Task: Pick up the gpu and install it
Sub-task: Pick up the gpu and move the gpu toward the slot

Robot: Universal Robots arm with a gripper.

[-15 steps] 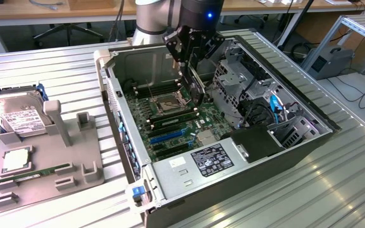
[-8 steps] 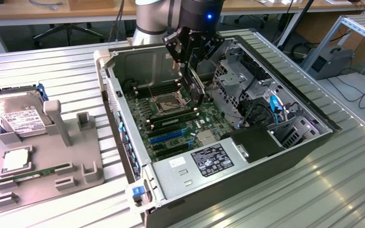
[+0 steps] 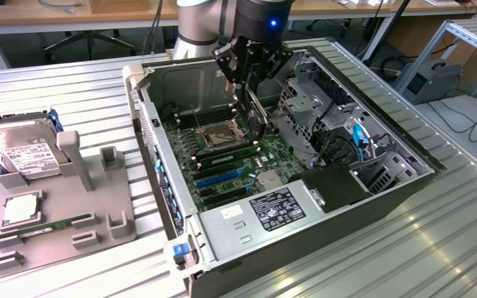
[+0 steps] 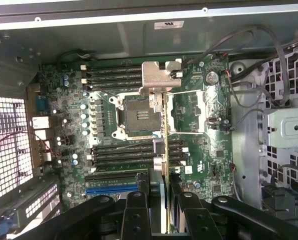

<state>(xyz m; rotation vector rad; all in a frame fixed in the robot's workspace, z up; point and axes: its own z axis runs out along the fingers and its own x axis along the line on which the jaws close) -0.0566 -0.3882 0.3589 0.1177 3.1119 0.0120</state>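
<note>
My gripper (image 3: 251,71) hangs inside the open computer case (image 3: 387,192), shut on the gpu (image 3: 258,118). The gpu is a thin dark card that hangs edge-down over the motherboard (image 3: 259,162), near the CPU socket (image 3: 222,131). In the wrist view the gpu (image 4: 166,150) shows edge-on as a narrow green line with its silver bracket (image 4: 161,75) at the far end. It runs across the CPU socket (image 4: 136,112) and the RAM slots. My black fingers (image 4: 139,210) clamp it from both sides. The blue expansion slot (image 4: 116,190) lies beside the card, apart from it.
A grey parts holder (image 3: 97,186) stands at the exterior view's left, carrying a hard drive (image 3: 23,155), a CPU (image 3: 22,208) and a green RAM stick (image 3: 44,228). Drive cages and cables (image 3: 338,136) crowd the case's right side. A metal frame (image 3: 471,49) stands at the far right.
</note>
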